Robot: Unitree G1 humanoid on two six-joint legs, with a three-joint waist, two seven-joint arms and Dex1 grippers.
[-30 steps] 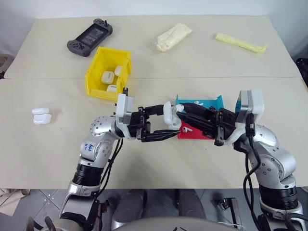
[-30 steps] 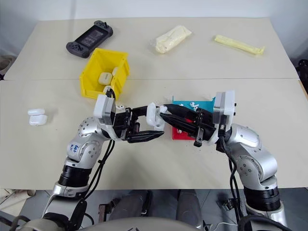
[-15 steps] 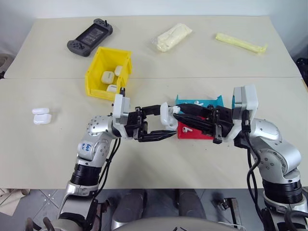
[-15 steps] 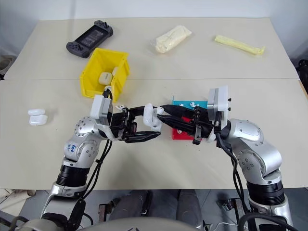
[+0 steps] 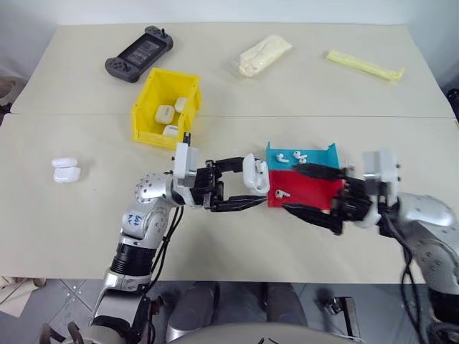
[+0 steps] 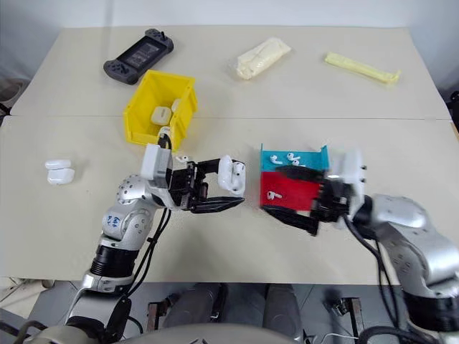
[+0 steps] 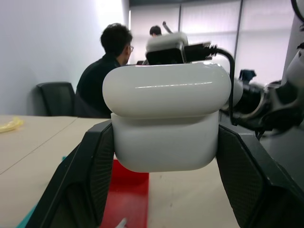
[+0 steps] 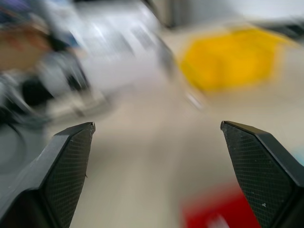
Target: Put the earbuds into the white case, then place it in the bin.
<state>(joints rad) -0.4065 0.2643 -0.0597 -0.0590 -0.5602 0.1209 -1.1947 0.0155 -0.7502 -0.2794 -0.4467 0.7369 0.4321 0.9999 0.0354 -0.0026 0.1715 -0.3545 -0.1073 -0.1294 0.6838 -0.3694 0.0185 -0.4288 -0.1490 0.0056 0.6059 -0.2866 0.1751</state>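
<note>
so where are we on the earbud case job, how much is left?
Done: the white case looks closed. In hand: the left tool is clamped on it above the table, and the right tool is open and empty by the red tray. Left: carry the case to the yellow bin, which already holds other cases, and drop it in.
</note>
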